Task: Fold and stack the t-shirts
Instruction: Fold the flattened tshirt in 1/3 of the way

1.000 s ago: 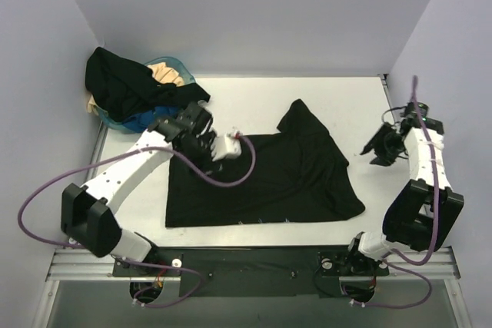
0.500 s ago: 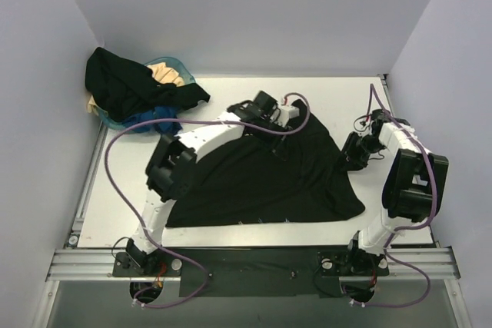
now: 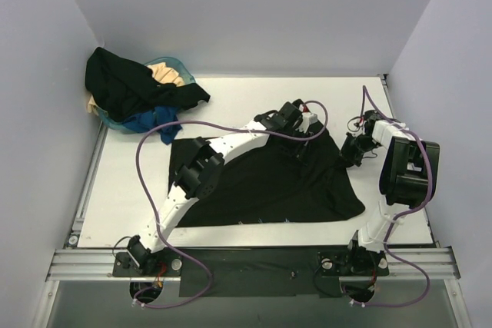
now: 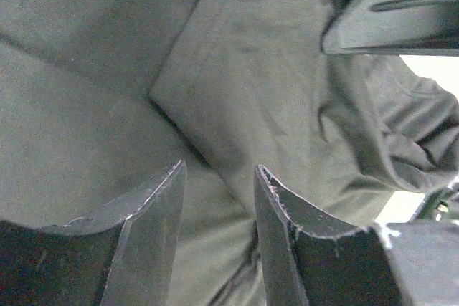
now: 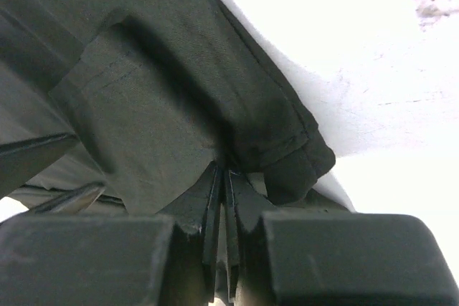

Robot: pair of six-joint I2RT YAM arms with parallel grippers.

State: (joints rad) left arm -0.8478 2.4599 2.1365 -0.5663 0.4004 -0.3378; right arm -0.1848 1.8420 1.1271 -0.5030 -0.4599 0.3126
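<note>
A black t-shirt (image 3: 261,182) lies spread on the white table. My left gripper (image 3: 302,142) hangs over its upper right part near the sleeve. In the left wrist view the gripper (image 4: 219,177) is open, with black cloth (image 4: 237,84) lying below and between the fingers (image 4: 154,206). My right gripper (image 3: 350,151) is at the shirt's right edge. In the right wrist view it (image 5: 224,173) is shut on a folded hem of the black shirt (image 5: 165,98).
A teal basket (image 3: 178,64) stands at the back left. Over it lie a black shirt (image 3: 123,86), a cream one (image 3: 165,73) and a blue one (image 3: 150,120). Walls close in on the left, back and right.
My left arm has swung from the shirt's left side across to its upper right part. My right gripper has moved left to the shirt's right edge and is now shut on the cloth.
</note>
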